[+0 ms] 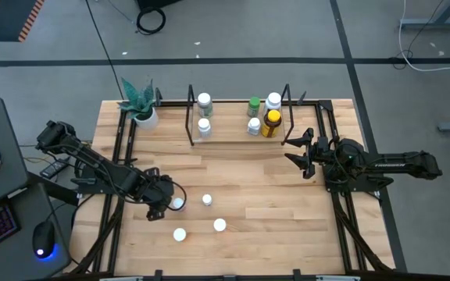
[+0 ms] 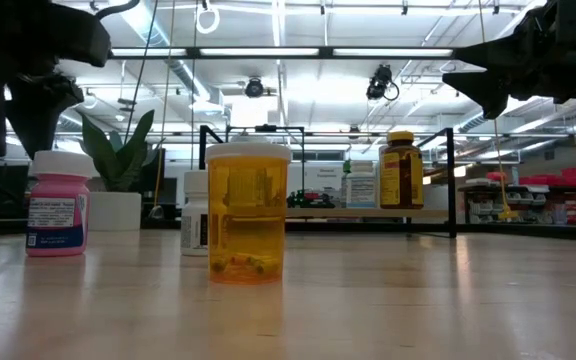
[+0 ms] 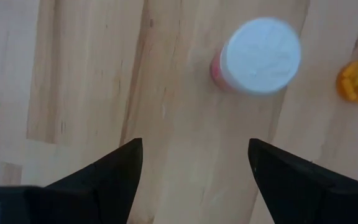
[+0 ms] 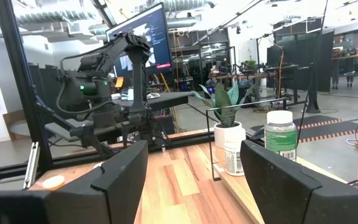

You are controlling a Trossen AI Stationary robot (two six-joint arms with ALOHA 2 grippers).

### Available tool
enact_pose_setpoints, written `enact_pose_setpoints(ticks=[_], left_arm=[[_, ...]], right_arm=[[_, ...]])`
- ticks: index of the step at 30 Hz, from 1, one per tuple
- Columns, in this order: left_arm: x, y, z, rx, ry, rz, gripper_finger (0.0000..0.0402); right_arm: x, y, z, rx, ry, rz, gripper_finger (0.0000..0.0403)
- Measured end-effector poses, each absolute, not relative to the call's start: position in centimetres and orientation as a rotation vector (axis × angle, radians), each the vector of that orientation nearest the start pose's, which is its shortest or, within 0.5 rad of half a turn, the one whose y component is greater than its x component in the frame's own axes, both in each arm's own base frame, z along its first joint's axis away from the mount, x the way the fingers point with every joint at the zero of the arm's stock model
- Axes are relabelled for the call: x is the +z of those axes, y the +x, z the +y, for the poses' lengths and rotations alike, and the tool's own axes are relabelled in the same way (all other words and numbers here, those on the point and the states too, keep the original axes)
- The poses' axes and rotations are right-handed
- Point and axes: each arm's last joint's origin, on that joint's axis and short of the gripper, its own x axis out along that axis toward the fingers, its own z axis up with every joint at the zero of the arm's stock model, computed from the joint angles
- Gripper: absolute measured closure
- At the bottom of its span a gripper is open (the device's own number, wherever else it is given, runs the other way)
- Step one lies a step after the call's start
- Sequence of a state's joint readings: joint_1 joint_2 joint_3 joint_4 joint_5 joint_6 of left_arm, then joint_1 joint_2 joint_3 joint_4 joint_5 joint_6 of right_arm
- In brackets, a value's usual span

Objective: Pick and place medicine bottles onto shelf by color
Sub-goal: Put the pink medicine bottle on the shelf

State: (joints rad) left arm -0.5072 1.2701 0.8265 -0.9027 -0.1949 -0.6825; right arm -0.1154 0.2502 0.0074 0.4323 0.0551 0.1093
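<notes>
The pink bottle (image 3: 258,57) stands upright on the bench (image 1: 272,203), white cap up, just ahead of the left end effector (image 3: 194,168) and a little to one side of the gap between its fingers. Those fingers stand wide apart with only bare wood between them, touching nothing. In the high view this end effector (image 1: 162,204) hovers low over the bench's left front, with the cap (image 1: 177,204) just beside it.

The low view shows the pink bottle (image 2: 57,204) carrying a white and blue label whose print is too small to read; the same goes for the orange vial (image 2: 247,213) with pills at its bottom, near the camera.

Three more white-capped containers stand on the bench in the high view. On the shelf (image 1: 237,137) sit white, green and amber bottles.

The right end effector (image 1: 297,151) hangs above the bench beside the shelf's right end, fingers parted and empty.
</notes>
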Motion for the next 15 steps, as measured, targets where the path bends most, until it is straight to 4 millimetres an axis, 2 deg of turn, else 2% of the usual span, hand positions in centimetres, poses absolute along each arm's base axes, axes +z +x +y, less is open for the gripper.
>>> enact_pose_setpoints(ticks=[11,15], left_arm=[[21.4,19.6,-10.3,0.098,-0.135,1.171,0.0106],[21.0,20.1,-10.5,0.096,-0.13,1.175,0.0106]], right_arm=[[18.6,11.0,-1.4,-0.159,0.103,-0.199,0.0138],[18.6,11.0,-1.4,-0.159,0.103,-0.199,0.0138]])
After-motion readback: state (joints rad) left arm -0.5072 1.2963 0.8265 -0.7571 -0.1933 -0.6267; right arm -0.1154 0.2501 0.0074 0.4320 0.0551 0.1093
